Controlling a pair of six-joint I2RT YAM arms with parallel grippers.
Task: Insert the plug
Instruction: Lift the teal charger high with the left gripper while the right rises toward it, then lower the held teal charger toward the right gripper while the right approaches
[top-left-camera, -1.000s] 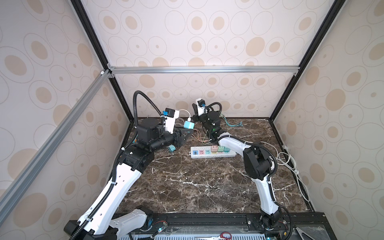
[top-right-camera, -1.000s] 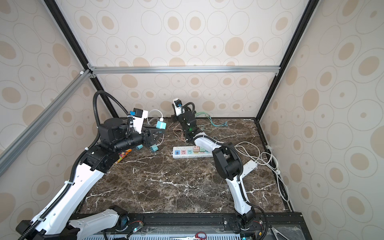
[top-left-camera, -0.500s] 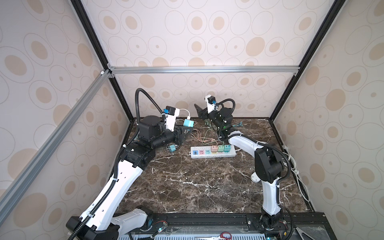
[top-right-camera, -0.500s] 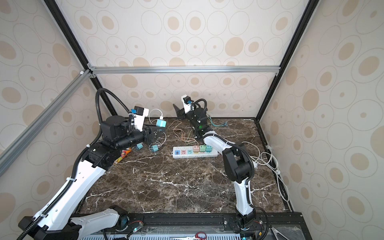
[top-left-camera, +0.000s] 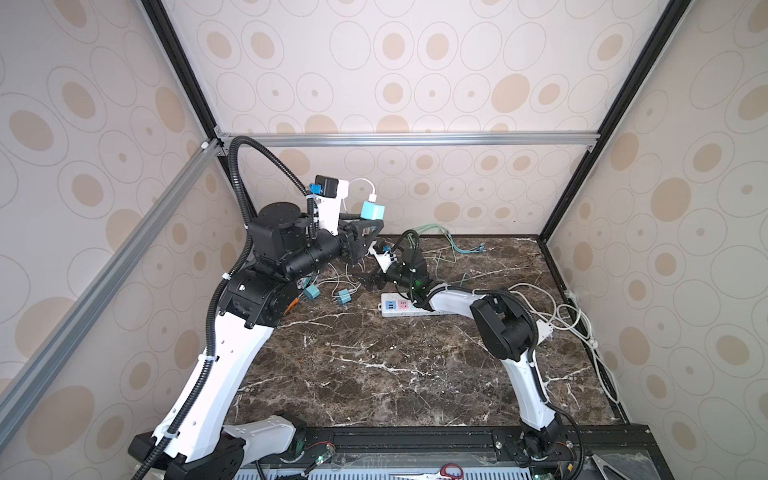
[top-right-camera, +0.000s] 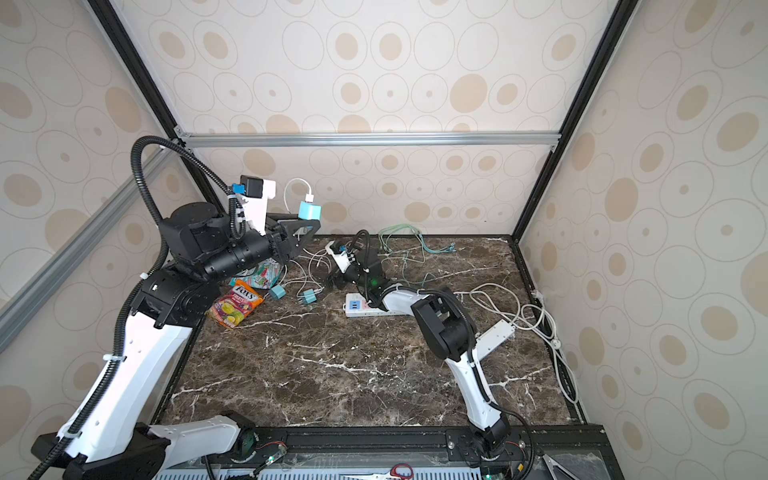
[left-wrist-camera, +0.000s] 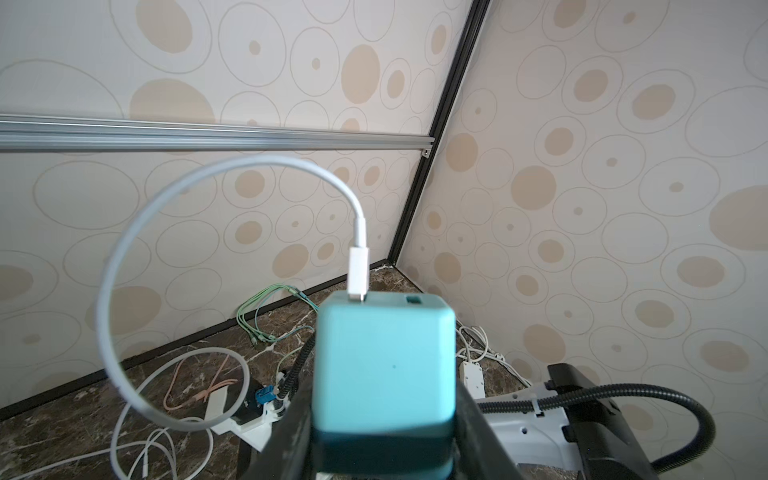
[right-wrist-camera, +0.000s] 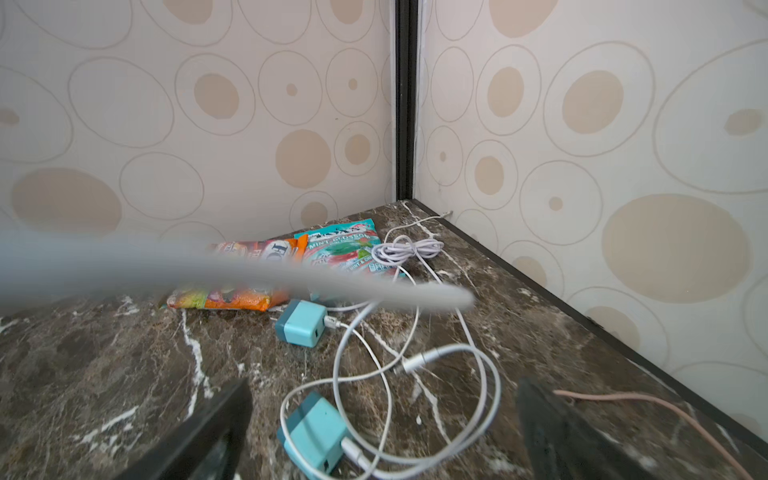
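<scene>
left fingers clamp plug, right fingers apart

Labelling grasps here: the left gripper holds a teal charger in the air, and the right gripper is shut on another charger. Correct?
No: the right gripper is open and empty; the right wrist view shows its fingers spread over a loose charger on the table. The left gripper does hold a teal charger aloft.

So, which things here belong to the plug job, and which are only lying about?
For the job: teal charger in the left gripper, its white cable, power strip, open right gripper.
Lying about, for now: two teal chargers on the table, candy bags, green cables, scissors.
</scene>
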